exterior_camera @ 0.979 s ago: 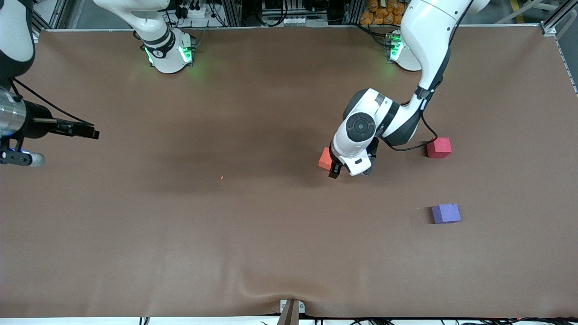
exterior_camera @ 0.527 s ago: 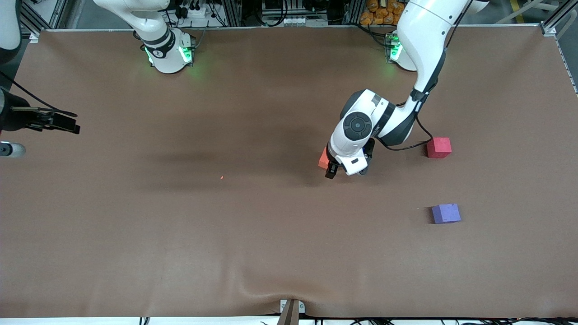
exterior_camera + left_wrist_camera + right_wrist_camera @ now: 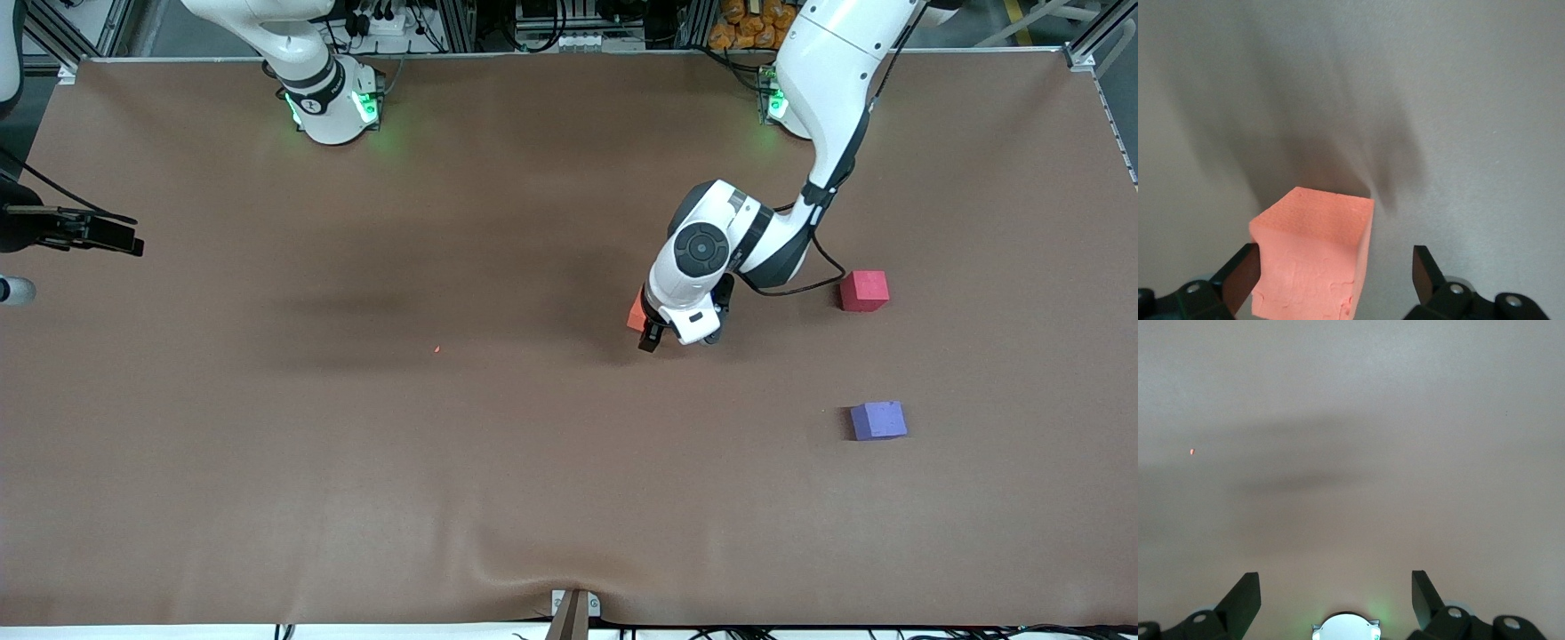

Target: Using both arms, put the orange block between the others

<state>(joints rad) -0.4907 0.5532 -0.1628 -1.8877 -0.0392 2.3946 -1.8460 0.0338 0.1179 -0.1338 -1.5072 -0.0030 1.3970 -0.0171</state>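
Note:
The orange block [image 3: 635, 313] sits on the brown table, mostly covered by the left arm's hand. My left gripper [image 3: 677, 338] is down around it and open. In the left wrist view the orange block [image 3: 1311, 260] stands between the fingers, against one finger [image 3: 1245, 270] with a gap to the other. The others lie toward the left arm's end: a pinkish-red cube [image 3: 863, 291] and, nearer the front camera, a purple-blue cube [image 3: 878, 420]. My right gripper [image 3: 120, 242] hangs open and empty at the right arm's end of the table, its fingers [image 3: 1245, 593] wide apart.
A tiny orange speck [image 3: 436, 348] lies mid-table. The mat has a wrinkle [image 3: 498, 569] by a bracket [image 3: 573, 609] at the front edge. The right arm's green-lit base [image 3: 1346, 628] shows in the right wrist view.
The left hand has shifted slightly over the orange block, covering more of it. The right gripper has drawn back toward the right arm's end of the table.

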